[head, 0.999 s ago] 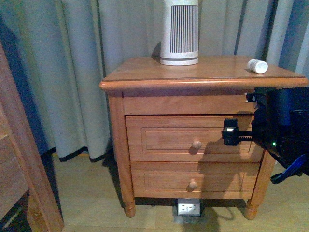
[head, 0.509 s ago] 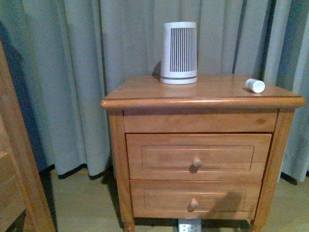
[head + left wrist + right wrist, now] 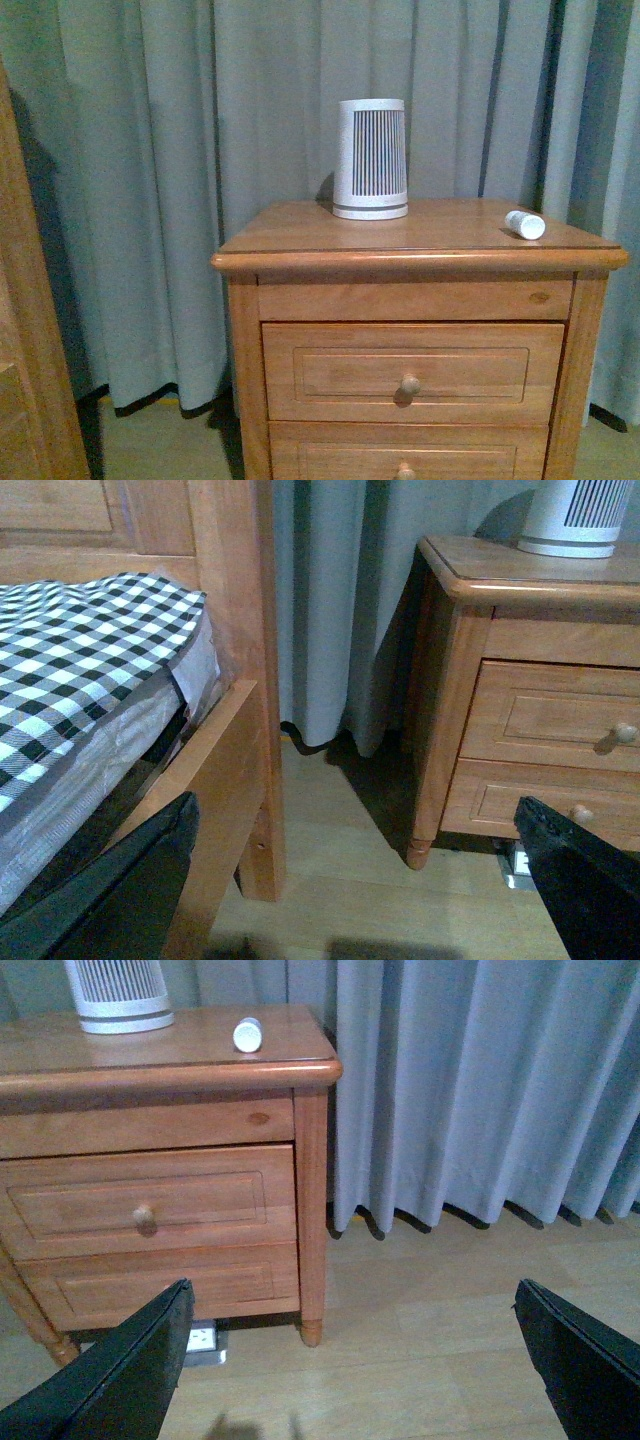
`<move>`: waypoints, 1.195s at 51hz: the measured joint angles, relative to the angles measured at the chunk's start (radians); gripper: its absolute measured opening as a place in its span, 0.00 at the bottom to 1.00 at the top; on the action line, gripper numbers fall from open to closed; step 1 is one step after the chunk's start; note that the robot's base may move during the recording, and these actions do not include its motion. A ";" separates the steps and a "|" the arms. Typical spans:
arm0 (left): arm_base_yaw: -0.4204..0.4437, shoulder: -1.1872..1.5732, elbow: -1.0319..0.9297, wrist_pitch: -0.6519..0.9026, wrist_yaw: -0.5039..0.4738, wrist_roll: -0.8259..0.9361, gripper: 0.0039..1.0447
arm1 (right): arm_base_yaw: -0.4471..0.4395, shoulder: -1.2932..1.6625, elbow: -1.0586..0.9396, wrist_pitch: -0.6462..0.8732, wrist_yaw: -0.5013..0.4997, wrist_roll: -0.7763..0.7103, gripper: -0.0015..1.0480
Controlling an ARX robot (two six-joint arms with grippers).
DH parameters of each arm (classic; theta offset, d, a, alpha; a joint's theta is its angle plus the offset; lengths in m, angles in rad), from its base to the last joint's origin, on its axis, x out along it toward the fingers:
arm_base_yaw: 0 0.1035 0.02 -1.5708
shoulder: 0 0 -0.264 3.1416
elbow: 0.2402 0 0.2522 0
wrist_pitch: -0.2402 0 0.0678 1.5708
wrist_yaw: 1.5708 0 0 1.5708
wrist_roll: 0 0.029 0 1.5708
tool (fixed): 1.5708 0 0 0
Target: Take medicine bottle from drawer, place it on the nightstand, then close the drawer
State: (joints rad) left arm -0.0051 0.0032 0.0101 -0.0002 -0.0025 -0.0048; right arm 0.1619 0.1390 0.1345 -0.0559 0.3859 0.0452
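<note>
Front view shows the nightstand (image 3: 415,240) standing before grey-green curtains (image 3: 180,150), with neither arm in sight. The bottle (image 3: 525,225) lies on its side on the nightstand's top, near the right front corner, its cap end toward the camera. A ribbed white device (image 3: 371,159) stands upright further left and toward the back of the same top, well apart from the bottle. The drawer (image 3: 412,372) sits flush in the cabinet front, shut, its round knob (image 3: 410,384) in the middle of the panel. Only the upper part of the lower drawer (image 3: 405,455) is seen at the frame's bottom.

The left wrist camera looks at the nightstand from the side: both drawers closed, a wooden bed frame (image 3: 235,680) and a checked mattress (image 3: 80,650) beside it, a wood floor (image 3: 370,880) between. The left gripper (image 3: 360,880) has its two dark fingers (image 3: 110,890) spread wide at the picture's edges, released, with nothing between them.

The right wrist camera shows the bottle (image 3: 247,1035) lying near the top's corner, the device (image 3: 118,995) beyond it, and the drawer (image 3: 145,1205) closed. The right gripper (image 3: 350,1360) likewise has its fingers (image 3: 580,1360) far apart, released and empty, away from the cabinet
</note>
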 joint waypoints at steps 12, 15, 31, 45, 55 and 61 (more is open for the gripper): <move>0.000 0.000 0.000 0.000 0.000 0.000 0.94 | -0.131 -0.048 -0.032 0.036 -0.307 -0.022 0.76; 0.000 0.000 0.000 0.000 0.000 0.000 0.94 | -0.150 -0.056 -0.042 0.039 -0.369 -0.026 0.67; 0.000 0.000 0.000 0.000 0.000 0.000 0.94 | -0.158 -0.085 -0.078 0.048 -0.383 -0.037 0.17; 0.000 0.000 0.000 0.000 0.000 0.000 0.94 | -0.159 -0.128 -0.121 0.053 -0.384 -0.042 0.03; 0.000 0.000 0.000 0.000 0.000 0.000 0.94 | -0.159 -0.131 -0.121 0.053 -0.385 -0.042 0.03; 0.000 0.000 0.000 0.000 0.000 0.000 0.94 | -0.159 -0.131 -0.121 0.053 -0.385 -0.042 0.16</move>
State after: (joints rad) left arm -0.0051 0.0032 0.0101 -0.0002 -0.0025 -0.0051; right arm 0.0029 0.0082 0.0135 -0.0029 0.0010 0.0029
